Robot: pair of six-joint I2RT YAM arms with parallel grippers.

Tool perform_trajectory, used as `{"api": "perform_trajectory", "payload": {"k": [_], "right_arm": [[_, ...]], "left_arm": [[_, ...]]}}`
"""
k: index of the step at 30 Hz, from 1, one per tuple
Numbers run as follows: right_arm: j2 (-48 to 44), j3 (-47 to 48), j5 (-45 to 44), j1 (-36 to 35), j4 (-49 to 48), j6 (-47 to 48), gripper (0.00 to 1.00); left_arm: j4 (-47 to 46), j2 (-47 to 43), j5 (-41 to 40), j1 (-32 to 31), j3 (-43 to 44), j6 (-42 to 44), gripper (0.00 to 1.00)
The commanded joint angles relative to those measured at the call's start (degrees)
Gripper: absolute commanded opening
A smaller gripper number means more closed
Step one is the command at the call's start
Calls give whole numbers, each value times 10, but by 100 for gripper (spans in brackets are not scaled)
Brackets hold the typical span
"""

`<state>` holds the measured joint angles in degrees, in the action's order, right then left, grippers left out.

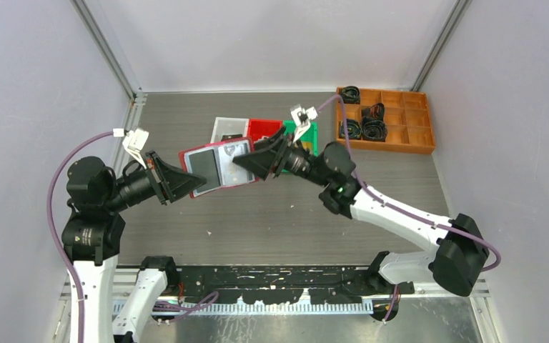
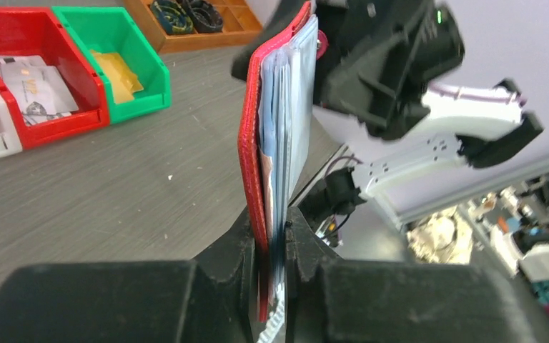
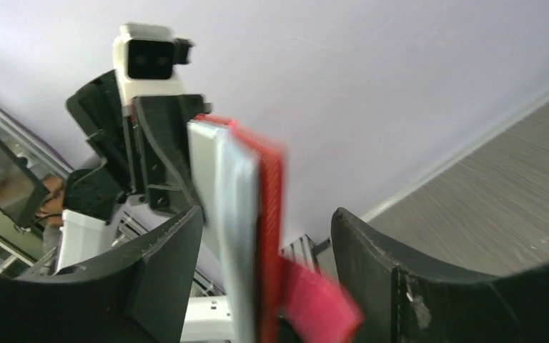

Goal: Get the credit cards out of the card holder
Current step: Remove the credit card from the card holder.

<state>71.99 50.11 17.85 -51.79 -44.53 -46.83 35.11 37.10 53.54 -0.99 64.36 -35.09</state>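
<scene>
The red card holder is held open in the air between both arms, above the table. My left gripper is shut on its left edge. In the left wrist view the jaws clamp the red cover and the pale clear sleeves with cards edge-on. My right gripper is open at the holder's right edge. In the right wrist view the red cover, pale sleeves and the blurred snap tab stand between the spread fingers, touching neither.
Behind the holder stand a white bin, a red bin holding silvery-white cards, and a green bin holding a gold card. An orange compartment tray with black parts sits at the back right.
</scene>
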Motion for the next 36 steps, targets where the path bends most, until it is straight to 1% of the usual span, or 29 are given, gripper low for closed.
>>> {"api": "perform_trajectory", "payload": {"k": [1, 2, 4, 8, 13, 15, 16, 19, 21, 23, 27, 31, 36], "right_arm": [[-30, 105, 167, 34, 153, 43, 70], [-26, 123, 188, 34, 187, 58, 68], [-15, 145, 218, 34, 218, 67, 64], [2, 173, 259, 34, 238, 63, 52], [6, 186, 294, 33, 250, 64, 41], [11, 196, 302, 34, 266, 67, 33], [13, 201, 303, 33, 273, 67, 26], [17, 204, 291, 33, 279, 63, 9], [15, 198, 271, 33, 266, 54, 1], [6, 177, 243, 33, 226, 31, 1], [-11, 128, 207, 33, 115, -22, 1], [-13, 104, 199, 28, 66, -52, 1], [-8, 82, 197, 16, 28, -67, 1]], "left_arm": [[99, 19, 61, 0, 68, 170, 0], [115, 23, 65, -1, 76, 186, 0], [132, 27, 70, 0, 86, 200, 0], [133, 28, 70, 0, 90, 202, 0], [142, 32, 71, -1, 98, 209, 0], [142, 31, 74, -1, 96, 207, 0], [138, 30, 76, -1, 93, 202, 1], [103, 21, 88, -1, 74, 163, 10], [74, 14, 94, 0, 58, 126, 15], [57, 11, 100, -1, 46, 100, 19], [32, 8, 103, -1, 28, 62, 27], [-28, 7, 117, -1, 7, -3, 29], [-88, 16, 147, -1, -10, -84, 31]]}}
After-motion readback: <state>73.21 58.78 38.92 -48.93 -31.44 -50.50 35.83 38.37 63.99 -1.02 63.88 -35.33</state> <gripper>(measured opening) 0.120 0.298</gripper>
